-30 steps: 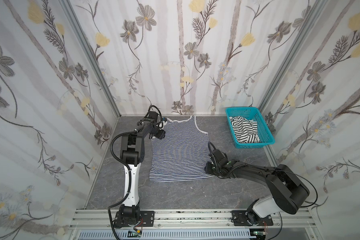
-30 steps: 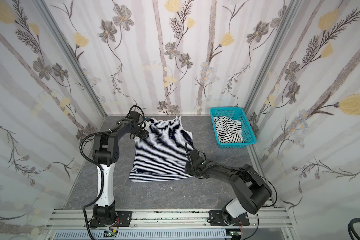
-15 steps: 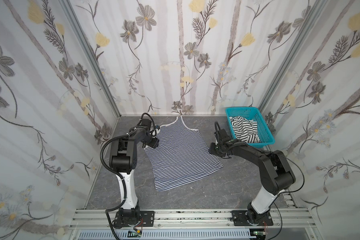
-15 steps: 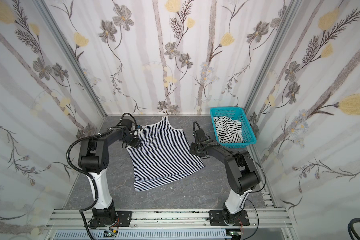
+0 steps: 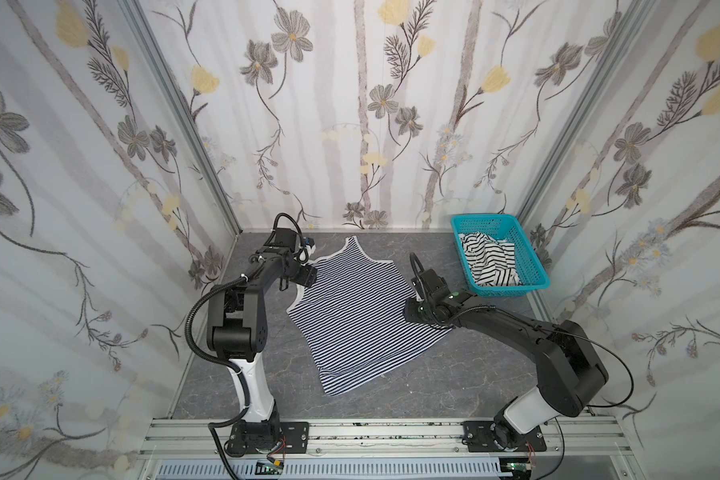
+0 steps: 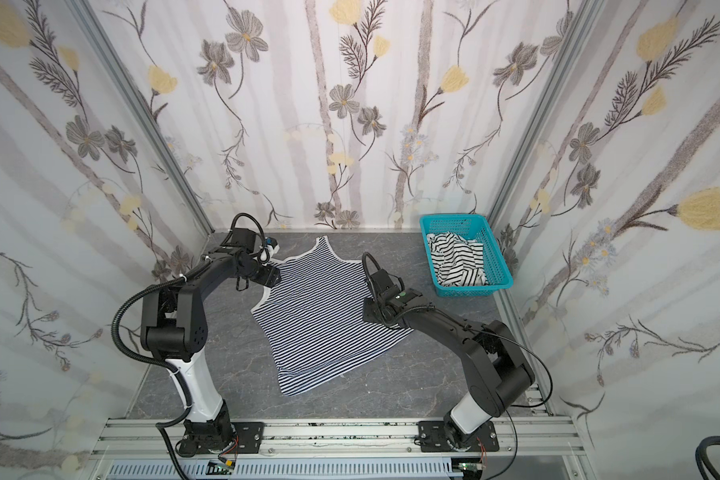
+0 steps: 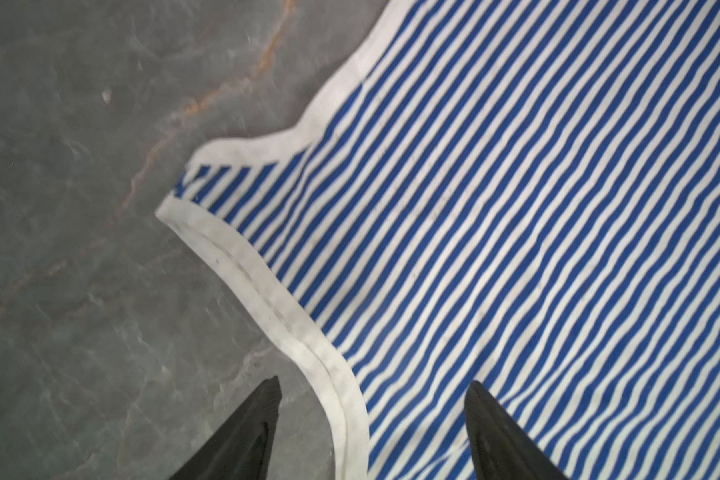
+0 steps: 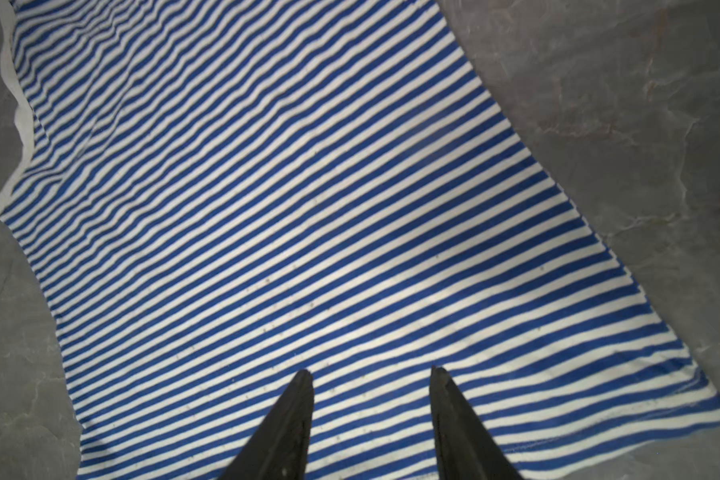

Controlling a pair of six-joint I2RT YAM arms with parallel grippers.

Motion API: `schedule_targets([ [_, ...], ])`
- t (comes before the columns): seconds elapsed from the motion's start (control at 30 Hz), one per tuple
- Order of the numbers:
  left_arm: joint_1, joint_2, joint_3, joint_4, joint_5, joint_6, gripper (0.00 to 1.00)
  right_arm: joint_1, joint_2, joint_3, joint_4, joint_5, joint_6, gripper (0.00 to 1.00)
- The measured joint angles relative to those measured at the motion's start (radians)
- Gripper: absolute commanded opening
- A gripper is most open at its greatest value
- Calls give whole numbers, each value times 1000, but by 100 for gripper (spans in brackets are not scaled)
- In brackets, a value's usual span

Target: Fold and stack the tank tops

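Two tank tops are in view. The navy-and-white tank top (image 5: 358, 320) (image 6: 325, 320) lies spread flat and skewed across the middle of the desk (image 5: 416, 386) (image 6: 391, 386), with its straps toward the back edge and its hem toward the front edge.

The left gripper (image 5: 305, 277) (image 7: 373, 386) sits at the top's left armhole, toward the back-left corner. In the left wrist view its jaws stand apart, one over bare desk and one over stripes. The white trim runs between them and nothing is pinched.

The right gripper (image 5: 409, 316) (image 8: 371, 374) hangs over the top's right side edge, jaws parted above the striped cloth and holding nothing. Whether its tips touch the fabric cannot be told.

The black-and-white tank top (image 5: 491, 259) (image 6: 458, 262) lies crumpled in the teal basket (image 5: 537, 276) (image 6: 500, 274) at the back-right corner, well apart from both grippers.
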Motion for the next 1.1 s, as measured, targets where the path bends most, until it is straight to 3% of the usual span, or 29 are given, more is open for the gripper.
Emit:
schedule_targets([
  [0.23,-19,223,220,14,4,0,73,23,0,-92,55,-2,56,48],
  [0.43,-24,311,302,14,-13,0,73,15,37,-106,87,-3,78,48],
  [0.77,9,310,251,42,-72,1,73,-134,90,-135,138,-92,73,48],
  [1.1,32,212,94,83,-98,-1,73,-278,263,71,129,-208,20,48],
])
